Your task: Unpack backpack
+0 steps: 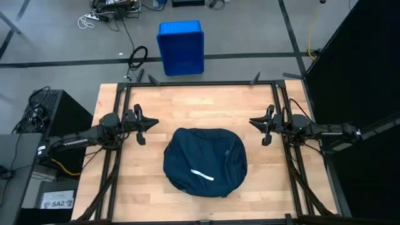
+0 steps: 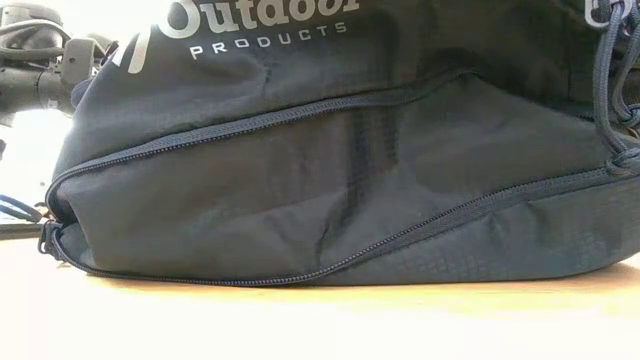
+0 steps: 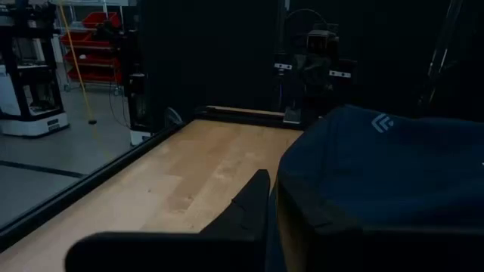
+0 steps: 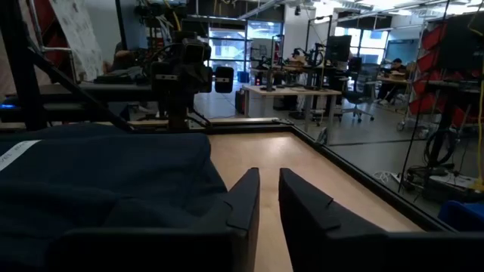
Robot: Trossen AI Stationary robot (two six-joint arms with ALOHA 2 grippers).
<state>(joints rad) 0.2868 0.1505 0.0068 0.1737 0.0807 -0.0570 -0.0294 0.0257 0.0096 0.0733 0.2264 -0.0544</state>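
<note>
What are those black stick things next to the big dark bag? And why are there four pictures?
Those are two robot arms. Each ends in a pinching tool with two fingers. All four pictures show the same moment from different cameras.

One camera looks straight down. There you see the wooden table, the backpack lying in the middle, the left tool on one side and the right tool on the other. A blue bin sits on the floor past the table.

Another camera sits low on the table, so the backpack fills its picture and you can see its zippers.

The last two cameras ride on the arms' wrists, looking past each arm's own fingers.

Both tools are shut and hold nothing. The backpack looks zipped closed, so unpacking hasn't begun.
</note>
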